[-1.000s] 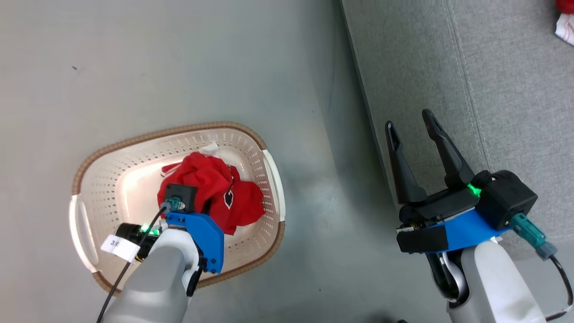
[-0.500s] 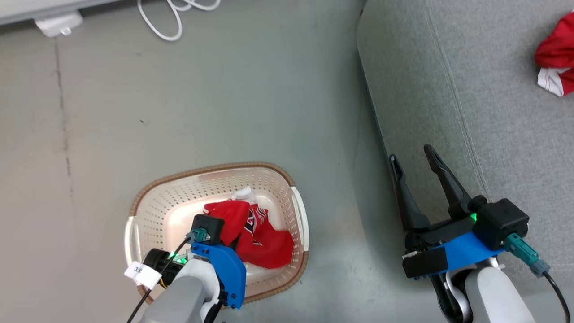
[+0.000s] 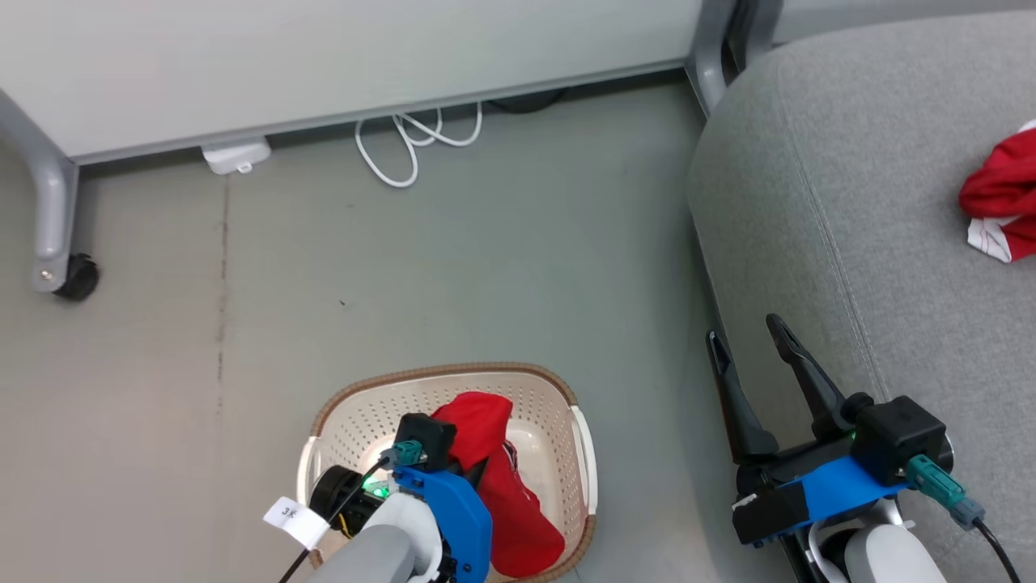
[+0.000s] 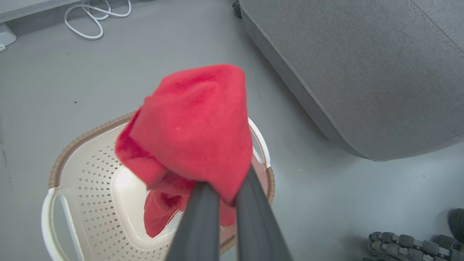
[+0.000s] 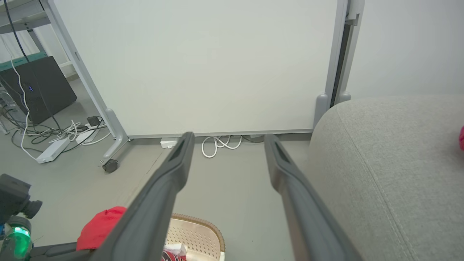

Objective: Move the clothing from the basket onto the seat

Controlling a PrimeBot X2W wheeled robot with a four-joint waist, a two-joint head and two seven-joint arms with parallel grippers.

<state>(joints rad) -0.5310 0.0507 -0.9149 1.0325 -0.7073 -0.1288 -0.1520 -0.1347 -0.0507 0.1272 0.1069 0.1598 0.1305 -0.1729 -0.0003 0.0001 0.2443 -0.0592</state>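
The left gripper (image 4: 225, 183) pinched the red clothing (image 4: 192, 119) tight, just above the basket (image 4: 72, 141), to carry it to the seat (image 3: 850, 202) beside the basket — the right gripper (image 3: 743, 328) hung open and empty.

1. You had open floor (image 3: 631, 308) between the basket (image 3: 360, 417) and the seat (image 3: 850, 243).
2. The seat's rounded edge stood just beside your right gripper (image 3: 743, 328).
3. A white panel (image 3: 324, 65), its castor leg (image 3: 48, 210) and a looped cable (image 3: 417, 142) closed off the far side.
4. On the seat's far part lay red clothing (image 3: 999, 198); the near cushion was bare.
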